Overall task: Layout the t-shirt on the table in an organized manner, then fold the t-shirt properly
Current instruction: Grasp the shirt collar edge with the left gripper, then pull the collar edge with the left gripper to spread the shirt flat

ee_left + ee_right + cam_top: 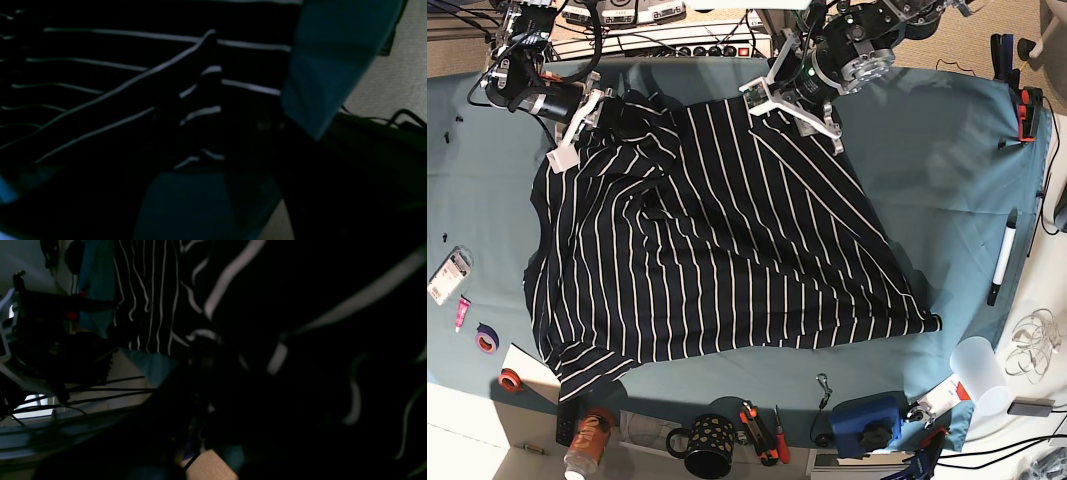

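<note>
Teal cloth covers the surface (pixel 947 190), and the t-shirt (pixel 717 250) lies spread over its middle, navy with thin white stripes, rumpled at the top-left corner and along its left side. Around the edges sit a marker (pixel 1000 262), tape rolls (pixel 497 360), a spotted mug (pixel 709 448), an orange can (pixel 587 448) and a blue box (pixel 869 418); cables and power strips run along the far edge.

The base view shows both arms at the shirt's far edge — the right claw (pixel 577 125) at the bunched corner, the left claw (pixel 795 103) at the top hem. The right claw is pressed together on the t-shirt, with folds filling its dark wrist view (pixel 160 306). The left claw stands spread; its wrist view shows a ridge of striped fabric (pixel 186 86) rising between dark shapes — whether it touches the fabric cannot be told. All the views show pale floor (pixel 400 80) beyond the surface's edge.
</note>
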Robot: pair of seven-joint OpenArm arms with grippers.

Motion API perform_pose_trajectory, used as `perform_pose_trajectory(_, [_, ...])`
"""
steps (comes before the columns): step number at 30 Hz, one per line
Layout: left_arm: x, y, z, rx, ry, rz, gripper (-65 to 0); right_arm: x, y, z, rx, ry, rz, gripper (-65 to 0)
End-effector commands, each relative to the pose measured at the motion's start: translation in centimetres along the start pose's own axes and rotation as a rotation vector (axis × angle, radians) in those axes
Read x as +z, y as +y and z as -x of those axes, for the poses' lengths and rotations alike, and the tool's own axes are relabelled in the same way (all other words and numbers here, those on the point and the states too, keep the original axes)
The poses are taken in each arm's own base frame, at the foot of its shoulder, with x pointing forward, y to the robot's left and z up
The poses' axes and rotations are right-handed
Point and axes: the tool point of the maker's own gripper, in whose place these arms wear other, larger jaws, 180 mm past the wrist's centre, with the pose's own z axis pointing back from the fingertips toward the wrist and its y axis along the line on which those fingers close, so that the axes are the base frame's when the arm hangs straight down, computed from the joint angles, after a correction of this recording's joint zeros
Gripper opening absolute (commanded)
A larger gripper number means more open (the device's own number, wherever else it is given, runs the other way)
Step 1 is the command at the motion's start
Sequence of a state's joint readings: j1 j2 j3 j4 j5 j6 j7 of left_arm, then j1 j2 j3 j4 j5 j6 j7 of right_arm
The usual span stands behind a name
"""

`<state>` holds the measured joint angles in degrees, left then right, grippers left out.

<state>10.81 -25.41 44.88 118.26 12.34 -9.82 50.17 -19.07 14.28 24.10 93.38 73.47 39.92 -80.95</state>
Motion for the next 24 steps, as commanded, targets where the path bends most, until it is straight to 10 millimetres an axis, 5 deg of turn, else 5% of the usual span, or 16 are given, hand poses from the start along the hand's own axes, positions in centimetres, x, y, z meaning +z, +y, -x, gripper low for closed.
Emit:
perform_pose_trajectory(1, [0.2, 0.4, -0.6, 0.006, -0.024, -0.013, -35.4, 0.5, 0.2, -1.1, 0.021, -0.035, -0.005, -65.0])
perform_pose_trajectory(7, [-0.9, 1.2, 1.2, 0.093, 0.023, -0.074, -48.9, 0.5, 0.2, -1.1, 0.021, -0.036, -0.006, -65.0])
perform_pose_trajectory(11, [-1.0, 2.6, 2.2, 0.123, 0.062, -0.163, -50.3, 0.5, 0.2, -1.1, 0.021, -0.036, -0.006, -65.0])
perform_pose_trajectory(15, [-0.2, 5.2, 3.3, 0.153, 0.112, -0.319, -65.0, 0.6, 0.2, -1.2, 0.02, -0.038, -0.005, -65.0])
perform_pose_trajectory(19, [1.5, 7.6, 5.4, 0.203, 0.222, -0.479, -65.0, 1.8, -0.7, -1.9, 0.011, -0.082, 0.029, -65.0])
perform_pose_trajectory(24, [4.0, 8.8, 7.3, 0.175, 0.322, -0.65, -65.0, 5.7, -2.9, -3.8, -0.014, -0.208, 0.125, -65.0])
